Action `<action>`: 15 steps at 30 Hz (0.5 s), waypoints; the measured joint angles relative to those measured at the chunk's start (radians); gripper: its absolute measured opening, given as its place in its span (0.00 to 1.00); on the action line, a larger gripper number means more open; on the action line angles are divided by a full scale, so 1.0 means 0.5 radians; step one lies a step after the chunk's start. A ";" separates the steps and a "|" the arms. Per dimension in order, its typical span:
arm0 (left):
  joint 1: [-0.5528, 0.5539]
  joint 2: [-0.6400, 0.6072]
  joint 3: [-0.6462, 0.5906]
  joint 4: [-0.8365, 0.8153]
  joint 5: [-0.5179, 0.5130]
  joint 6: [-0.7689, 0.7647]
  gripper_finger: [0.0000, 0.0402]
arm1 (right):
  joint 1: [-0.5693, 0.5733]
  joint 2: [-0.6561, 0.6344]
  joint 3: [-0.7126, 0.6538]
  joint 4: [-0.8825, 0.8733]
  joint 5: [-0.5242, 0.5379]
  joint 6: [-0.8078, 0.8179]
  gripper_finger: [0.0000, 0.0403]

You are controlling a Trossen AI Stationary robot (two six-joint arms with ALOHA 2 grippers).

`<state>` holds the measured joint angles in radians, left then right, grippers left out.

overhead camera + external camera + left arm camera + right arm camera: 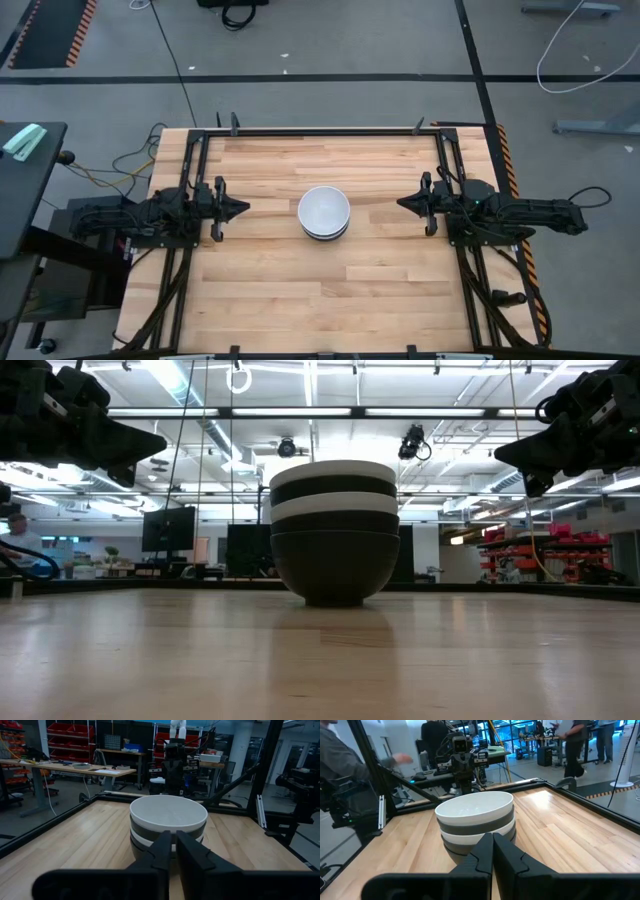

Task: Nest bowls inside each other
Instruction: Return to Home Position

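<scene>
The bowls stand nested in one stack (324, 213) at the table's middle, resting on the bottom black bowl's base (334, 598). A white bowl is on top (168, 813), with black and white rims alternating below (476, 827). My left gripper (243, 208) hovers shut at the table's left side, pointing at the stack, well clear of it. My right gripper (402, 203) hovers shut at the right side, also pointing at the stack and apart from it. In the wrist views the shut fingers (174, 851) (492, 851) show in front of the stack.
The wooden table top (330, 300) has a black frame (320, 131) along its edges. Bare wood lies all around the stack. People (580, 740) and workbenches stand in the room beyond the table.
</scene>
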<state>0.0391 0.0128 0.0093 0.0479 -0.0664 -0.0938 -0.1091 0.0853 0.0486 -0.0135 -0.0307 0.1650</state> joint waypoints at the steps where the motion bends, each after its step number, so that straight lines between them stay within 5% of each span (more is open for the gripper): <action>1: 0.000 0.000 0.000 0.000 0.000 0.000 0.08 | 0.000 0.000 0.000 0.000 0.000 0.000 0.03; 15: 0.000 0.000 0.000 0.000 0.000 0.000 0.10 | 0.000 0.000 0.000 0.000 0.000 0.000 0.03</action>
<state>0.0391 0.0128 0.0093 0.0480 -0.0662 -0.0940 -0.1093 0.0853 0.0486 -0.0135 -0.0307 0.1650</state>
